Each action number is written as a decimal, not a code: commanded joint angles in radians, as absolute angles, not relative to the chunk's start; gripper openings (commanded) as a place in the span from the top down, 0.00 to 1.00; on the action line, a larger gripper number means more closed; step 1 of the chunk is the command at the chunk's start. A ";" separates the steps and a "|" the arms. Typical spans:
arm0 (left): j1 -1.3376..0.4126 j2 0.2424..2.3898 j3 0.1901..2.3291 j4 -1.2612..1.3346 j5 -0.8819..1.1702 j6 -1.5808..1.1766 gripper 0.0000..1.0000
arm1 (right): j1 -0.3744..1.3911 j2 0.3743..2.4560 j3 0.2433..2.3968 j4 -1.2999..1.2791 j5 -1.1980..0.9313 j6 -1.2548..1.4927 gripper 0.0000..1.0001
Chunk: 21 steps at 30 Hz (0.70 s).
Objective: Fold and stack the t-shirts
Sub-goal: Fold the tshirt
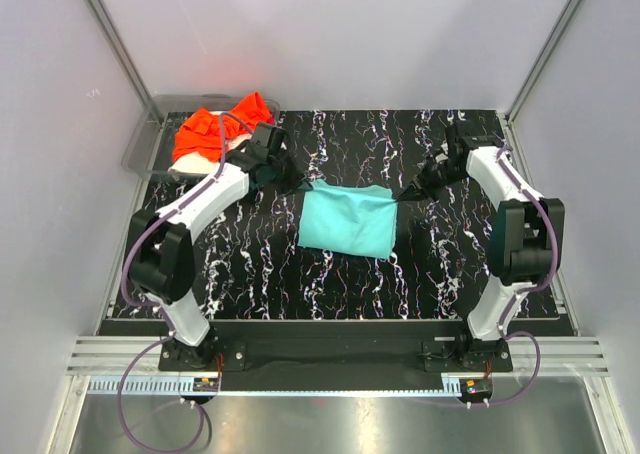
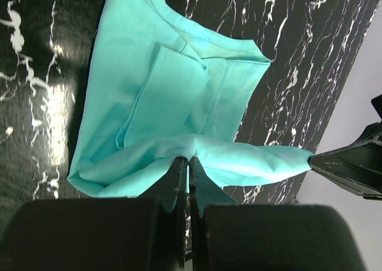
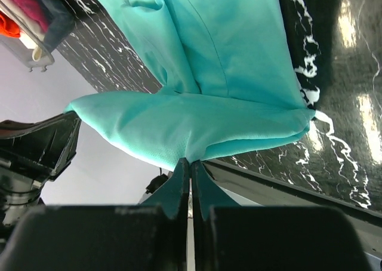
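Note:
A turquoise t-shirt (image 1: 348,221) lies partly folded on the black marbled table, its far edge lifted between both grippers. My left gripper (image 1: 300,185) is shut on the far left corner of the t-shirt (image 2: 179,92), the cloth pinched at the tips (image 2: 188,159). At the far right corner my right gripper (image 1: 404,193) is also shut on the cloth (image 3: 191,161), and the t-shirt (image 3: 227,68) hangs down from it. Other t-shirts, bright orange (image 1: 215,126) and cream-white (image 1: 238,146), sit bunched in the tray at the back left.
The grey plastic tray (image 1: 140,150) stands at the table's back left corner, close behind my left arm. Its rim (image 3: 37,55) shows in the right wrist view with orange and magenta cloth inside. White walls close in the table on three sides.

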<state>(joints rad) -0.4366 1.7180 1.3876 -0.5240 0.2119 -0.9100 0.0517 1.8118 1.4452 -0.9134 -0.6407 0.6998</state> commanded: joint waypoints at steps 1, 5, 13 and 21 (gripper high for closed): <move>-0.405 1.767 1.453 -0.453 0.293 -0.881 1.00 | 0.037 1.854 1.528 -0.914 -0.686 0.670 1.00; -0.384 1.833 1.509 -0.445 0.319 -0.842 0.99 | 0.034 1.954 1.591 -0.913 -0.701 0.664 0.97; -0.305 2.022 1.663 -0.428 0.345 -0.758 0.98 | 0.025 2.181 1.835 -0.894 -0.690 0.635 0.93; -0.264 2.276 1.954 -0.461 0.384 -0.721 0.76 | 0.018 2.457 2.177 -0.888 -0.735 0.680 0.71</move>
<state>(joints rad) -0.2794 2.2185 1.8534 -0.4667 0.3447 -0.7586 0.0296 2.4252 2.0808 -0.8898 -0.7017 0.6708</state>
